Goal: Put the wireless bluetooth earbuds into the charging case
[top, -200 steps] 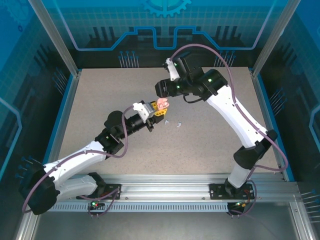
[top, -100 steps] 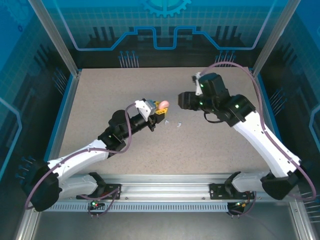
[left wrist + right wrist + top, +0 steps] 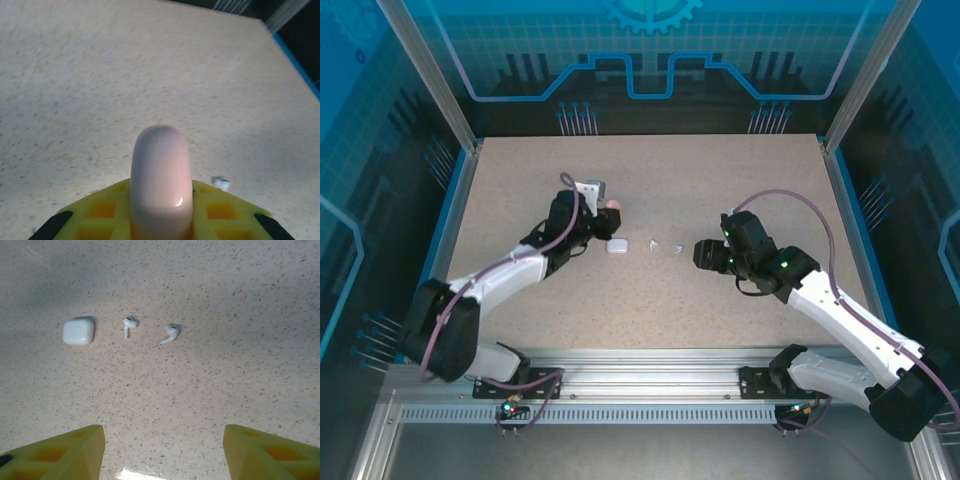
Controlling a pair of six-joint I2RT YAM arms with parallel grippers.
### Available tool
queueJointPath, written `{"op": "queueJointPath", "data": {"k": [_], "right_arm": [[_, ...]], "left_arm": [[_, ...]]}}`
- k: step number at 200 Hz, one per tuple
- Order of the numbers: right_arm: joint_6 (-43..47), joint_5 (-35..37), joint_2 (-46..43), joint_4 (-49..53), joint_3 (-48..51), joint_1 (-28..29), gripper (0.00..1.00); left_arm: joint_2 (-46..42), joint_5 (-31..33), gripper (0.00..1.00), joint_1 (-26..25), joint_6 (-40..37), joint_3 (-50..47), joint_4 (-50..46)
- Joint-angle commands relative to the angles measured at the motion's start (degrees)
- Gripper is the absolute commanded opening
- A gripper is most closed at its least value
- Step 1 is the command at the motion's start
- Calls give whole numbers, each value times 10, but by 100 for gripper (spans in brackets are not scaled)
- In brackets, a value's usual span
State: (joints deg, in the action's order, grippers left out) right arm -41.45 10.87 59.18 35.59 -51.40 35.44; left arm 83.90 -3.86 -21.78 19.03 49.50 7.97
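While the speckled tan table (image 3: 650, 180) takes up most of the floor inside the blue-walled enclosure, both arms stretch over it toward its middle. The left arm (image 3: 500, 280) lies low and reaches up and to the right. The right arm (image 3: 820, 300) comes in from the opposite side and bends back toward the centre. The left gripper (image 3: 607, 215) is pressed together around a pale pink rounded piece (image 3: 161, 180), which stands up between its yellow fingers (image 3: 105, 210) with its smooth domed end pointing away from the wrist and clear of the table. The right gripper (image 3: 703, 253) hangs above the surface with its two yellow fingers (image 3: 65, 450) spread well apart and nothing between them. On the table between the two grippers, the white charging case (image 3: 79, 331), a small rounded square, lies flat just below the left gripper in the overhead view; its lid is closed. Just to its right lie the two glossy white earbuds. The nearer earbud (image 3: 129, 326) is close beside the case, and the other earbud (image 3: 170, 333) is a little further along toward the right gripper. Both lie loose on their sides, apart from each other and from the case.
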Motion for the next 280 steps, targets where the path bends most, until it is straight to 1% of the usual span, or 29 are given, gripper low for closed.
{"op": "queueJointPath", "data": {"k": [1,36,55,73,105,120,131,169,177,192,213,215,219,232,247,248,251,254,263,280], "right_arm": [[-18,-11,-17,-44,7,17,65],[-13,-2,-30,-40,7,31,65],[-10,6,-39,-31,3,34,65],[-6,11,-46,-26,-2,35,65],[-1,19,-56,-15,-5,35,65],[-2,21,-59,-13,-5,36,65],[-2,20,-60,-12,-5,35,65],[-2,20,-61,-10,-11,37,65],[0,21,-60,-9,-12,37,65],[0,20,-58,-10,-15,37,65],[3,17,-51,-9,-22,37,65],[3,17,-51,-9,-23,37,66],[5,17,-49,-8,-25,37,66],[7,15,-44,-7,-30,38,66],[12,13,-36,-8,-35,38,67],[13,13,-35,-8,-36,38,67],[13,12,-33,-9,-37,38,67],[15,12,-30,-9,-39,38,67],[17,10,-20,-9,-45,39,68],[21,10,5,-8,-61,40,72]], "left_arm": [[77,-52,0,29,36,96,-111],[239,-83,0,57,-9,250,-221],[315,-105,0,79,-13,324,-271],[368,-120,0,101,-13,383,-313],[421,-145,0,137,1,449,-359],[444,-168,0,145,0,479,-382],[457,-171,0,147,-4,496,-402],[466,-164,0,149,-10,499,-418],[464,-152,10,150,-9,497,-421],[457,-139,22,156,-8,492,-422],[440,-107,46,164,-1,490,-431],[438,-105,50,165,-1,490,-432],[434,-98,56,166,-1,490,-434],[419,-90,68,171,-8,493,-442],[401,-76,75,173,-24,508,-465],[400,-74,76,173,-25,508,-468],[395,-71,83,173,-28,512,-473],[391,-67,85,174,-31,515,-477],[374,-59,87,174,-40,520,-486],[335,-48,91,174,-49,520,-491]]}}
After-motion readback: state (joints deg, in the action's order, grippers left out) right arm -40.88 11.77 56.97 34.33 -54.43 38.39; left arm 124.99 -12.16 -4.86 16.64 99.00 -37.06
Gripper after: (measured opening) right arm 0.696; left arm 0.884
